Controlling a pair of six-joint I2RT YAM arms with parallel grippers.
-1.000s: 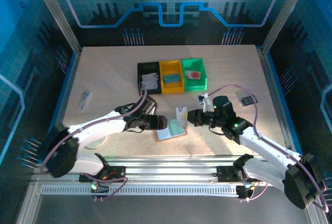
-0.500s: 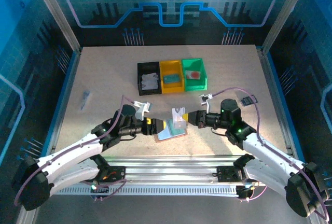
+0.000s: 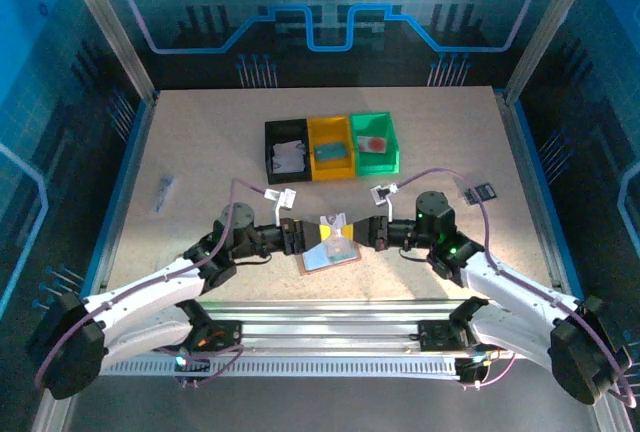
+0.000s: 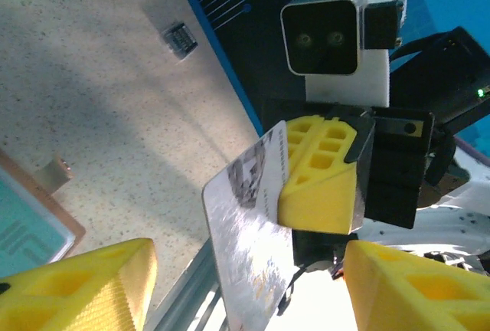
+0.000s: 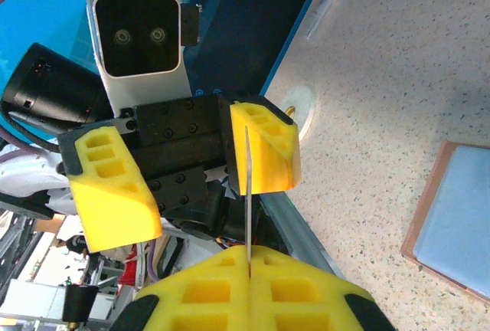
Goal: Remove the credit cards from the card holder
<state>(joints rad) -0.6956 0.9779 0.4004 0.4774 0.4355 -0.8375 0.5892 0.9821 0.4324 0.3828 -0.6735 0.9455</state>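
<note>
Handover step. Right claw [image 3: 364, 233] clamped on credit card [image 4: 245, 254], mid-air above open card holder [image 3: 328, 259] on tabletop [image 3: 200, 152]. Left claw [image 5: 191, 166] faces it, jaws apart beside card edge. Next, probably: left pinches card squarely, then right lets go.

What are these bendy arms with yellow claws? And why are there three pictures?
These are two robot arms bolted to a table. One picture looks down from above. The other two come from little cameras on the arms' wrists, so each shows its own yellow fingers and the other arm facing it. On the table lie an open card holder and three small bins: black, yellow and green. The right gripper pinches a credit card and holds it in the air. The left gripper faces it with its jaws open.
</note>
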